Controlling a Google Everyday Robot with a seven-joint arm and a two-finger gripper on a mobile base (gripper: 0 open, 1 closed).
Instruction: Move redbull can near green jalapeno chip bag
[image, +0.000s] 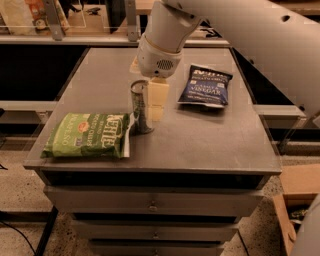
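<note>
The redbull can, slim and silver-grey, stands upright on the grey table top. It is right beside the right edge of the green jalapeno chip bag, which lies flat at the front left. My gripper comes down from above and is open around the can. One cream finger stands just beside the can's right side; the other finger is mostly hidden behind the can. The can's base rests on the table.
A dark blue vinegar chip bag lies at the back right of the table. My white arm reaches in from the upper right. Drawers sit below the table top. A cardboard box stands on the floor at right.
</note>
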